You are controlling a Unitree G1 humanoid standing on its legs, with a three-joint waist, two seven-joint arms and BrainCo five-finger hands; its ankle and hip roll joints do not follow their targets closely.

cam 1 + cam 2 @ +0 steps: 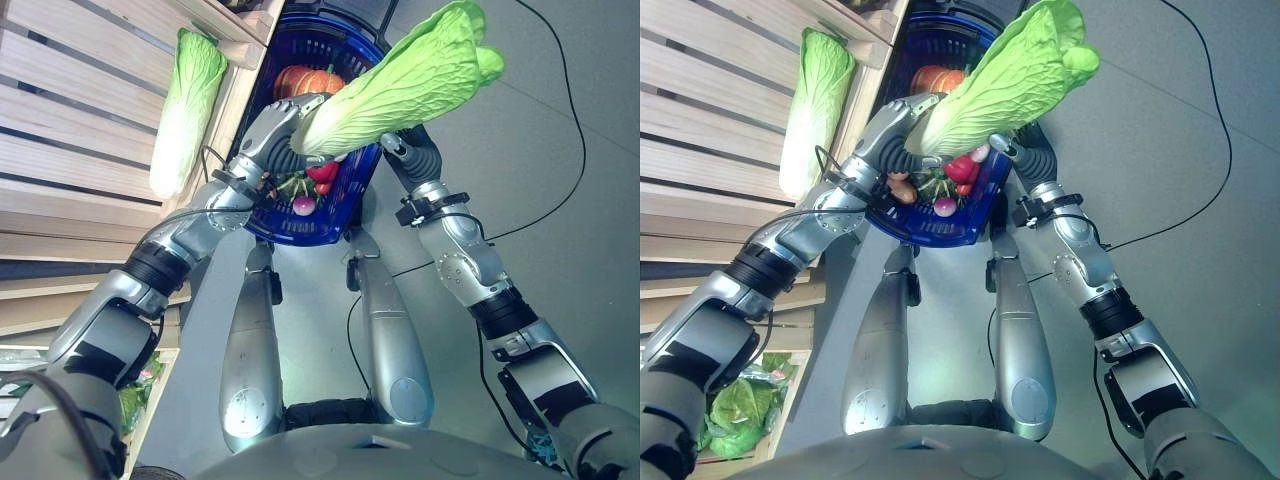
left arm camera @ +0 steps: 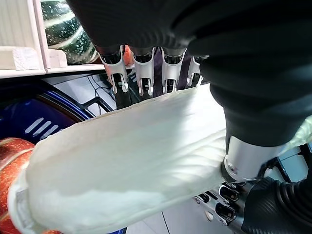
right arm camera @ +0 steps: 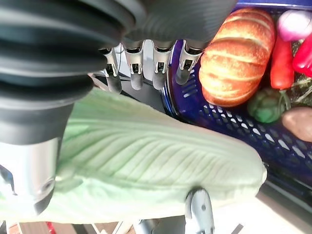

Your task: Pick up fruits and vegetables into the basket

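My left hand (image 1: 283, 128) is shut on the white stem end of a napa cabbage (image 1: 400, 85). It holds the cabbage slanted just above the blue basket (image 1: 300, 236). In the left wrist view the fingers (image 2: 141, 73) curl behind the pale stem (image 2: 126, 161). The basket holds an orange pumpkin (image 3: 239, 53), a red pepper (image 1: 322, 172) and a purple radish (image 1: 303, 205). My right hand (image 3: 158, 66) is at the basket's rim beneath the cabbage's leaves (image 3: 146, 161), fingers spread open.
A second napa cabbage (image 1: 185, 110) lies on the slatted wooden shelf (image 1: 70, 130) to my left. A dark green striped squash (image 2: 63, 29) sits on a shelf past the basket. Bagged leafy greens (image 1: 735, 410) lie in a low crate at the lower left. Grey floor spreads to the right.
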